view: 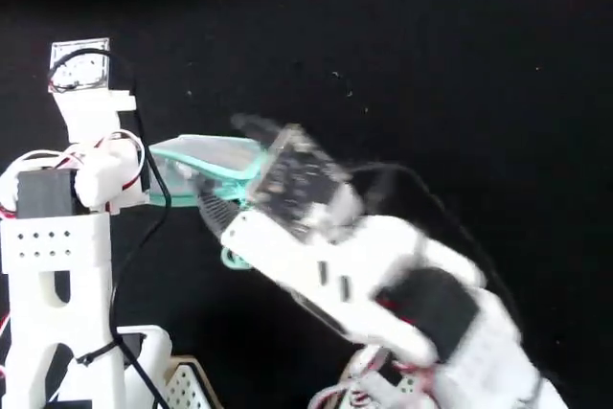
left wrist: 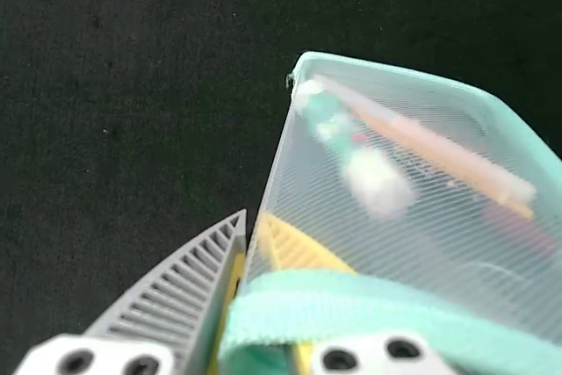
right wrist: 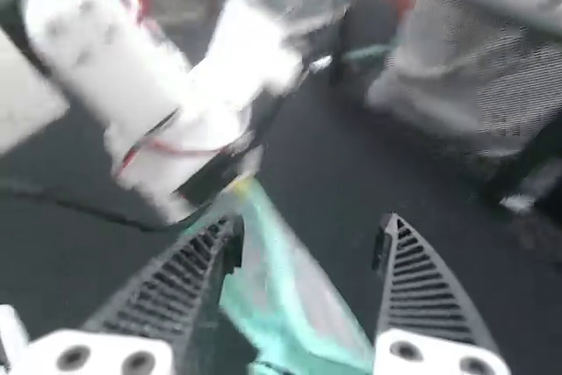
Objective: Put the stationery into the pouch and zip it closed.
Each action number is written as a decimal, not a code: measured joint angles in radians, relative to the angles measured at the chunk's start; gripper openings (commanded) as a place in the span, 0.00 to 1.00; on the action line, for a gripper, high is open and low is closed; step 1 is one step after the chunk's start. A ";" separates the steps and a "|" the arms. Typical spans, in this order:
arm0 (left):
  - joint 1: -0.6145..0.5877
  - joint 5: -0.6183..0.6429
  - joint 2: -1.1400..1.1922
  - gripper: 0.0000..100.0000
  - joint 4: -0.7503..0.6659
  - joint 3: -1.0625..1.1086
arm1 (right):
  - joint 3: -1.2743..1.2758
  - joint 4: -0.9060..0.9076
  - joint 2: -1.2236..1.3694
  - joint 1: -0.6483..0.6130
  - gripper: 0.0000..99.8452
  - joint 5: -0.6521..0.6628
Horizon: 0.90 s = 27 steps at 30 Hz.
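Left jaws tight on pouch; right jaws apart around it; black table beneath

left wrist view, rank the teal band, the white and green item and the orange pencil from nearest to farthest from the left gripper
1. The teal band of the pouch: right at the left gripper, which grips the pouch there.
2. The white and green item: mid-pouch, behind the mesh.
3. The orange pencil: just beyond that item, toward the pouch's far edge.
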 measured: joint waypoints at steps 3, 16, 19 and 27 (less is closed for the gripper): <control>0.000 0.000 0.000 0.03 0.000 0.000 | -0.069 0.031 -0.058 0.133 0.24 -0.003; 0.000 0.000 0.000 0.03 0.000 0.000 | 0.284 0.015 0.356 0.624 0.24 -0.094; 0.000 0.000 0.000 0.03 0.000 0.000 | 0.264 0.018 0.565 0.631 0.24 -0.097; 0.000 0.000 0.000 0.03 0.000 0.000 | 0.057 0.043 1.059 0.631 0.24 -0.097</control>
